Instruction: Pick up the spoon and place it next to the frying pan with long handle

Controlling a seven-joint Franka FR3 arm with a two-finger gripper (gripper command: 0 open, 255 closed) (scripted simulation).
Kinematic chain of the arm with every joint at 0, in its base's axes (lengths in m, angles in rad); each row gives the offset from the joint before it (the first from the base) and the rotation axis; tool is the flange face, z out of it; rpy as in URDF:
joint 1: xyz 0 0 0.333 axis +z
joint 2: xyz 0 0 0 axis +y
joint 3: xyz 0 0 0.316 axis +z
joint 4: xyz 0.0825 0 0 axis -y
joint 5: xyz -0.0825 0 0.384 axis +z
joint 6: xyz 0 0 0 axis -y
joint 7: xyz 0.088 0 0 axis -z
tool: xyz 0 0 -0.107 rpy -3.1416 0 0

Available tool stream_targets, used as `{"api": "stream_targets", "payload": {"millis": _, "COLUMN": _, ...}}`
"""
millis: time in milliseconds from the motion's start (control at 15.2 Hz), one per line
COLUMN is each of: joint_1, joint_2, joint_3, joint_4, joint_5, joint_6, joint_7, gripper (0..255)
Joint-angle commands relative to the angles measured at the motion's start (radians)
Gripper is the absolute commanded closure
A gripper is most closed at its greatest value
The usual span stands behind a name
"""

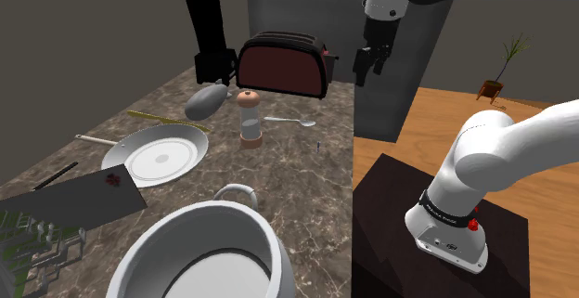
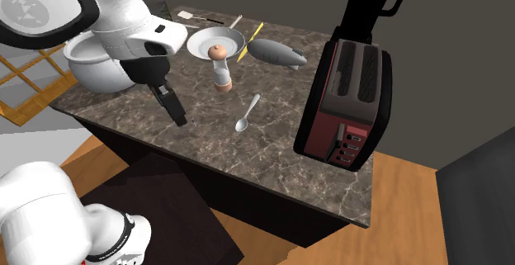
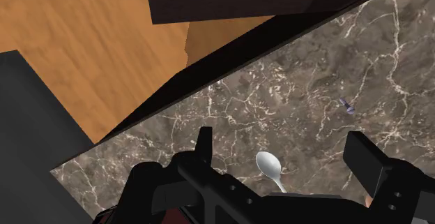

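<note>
A silver spoon (image 1: 289,121) (image 2: 248,112) lies on the marbled counter between a dark red toaster and a pepper grinder. Its bowl (image 3: 269,165) shows between the fingers in the wrist view. The white frying pan (image 1: 158,154) (image 2: 214,43) sits farther along the counter, its long handle (image 1: 93,140) pointing to the shoulder view's left. My black gripper (image 1: 369,62) (image 2: 175,106) (image 3: 284,153) hangs high above the counter near its edge, open and holding nothing. It is well above the spoon.
A toaster (image 1: 283,64) (image 2: 342,102), a pepper grinder (image 1: 248,118) (image 2: 219,65), a grey oblong thing (image 1: 206,101) and a black coffee machine (image 1: 209,32) stand around the spoon. A big white pot (image 1: 209,254) and a spatula (image 1: 79,199) lie nearer the shoulder camera.
</note>
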Motion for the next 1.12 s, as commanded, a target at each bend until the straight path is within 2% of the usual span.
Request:
{"api": "stream_targets", "payload": {"millis": 0, "joint_1": 0.000, "joint_2": 0.000, "joint_3": 0.000, "joint_4": 0.000, "joint_5": 0.000, "joint_6": 0.000, "joint_7": 0.000, "gripper": 0}}
{"api": "stream_targets", "payload": {"millis": 594, "joint_1": 0.039, "joint_2": 0.246, "joint_3": -0.098, "joint_4": -0.049, "joint_5": 0.032, "joint_6": 0.373, "joint_7": -0.152, "gripper": 0}}
{"api": "stream_targets", "payload": {"millis": 1056, "joint_1": 0.098, "joint_2": 0.499, "joint_3": -0.168, "joint_4": 0.008, "joint_5": 0.123, "joint_6": 0.618, "joint_7": -0.310, "gripper": 0}}
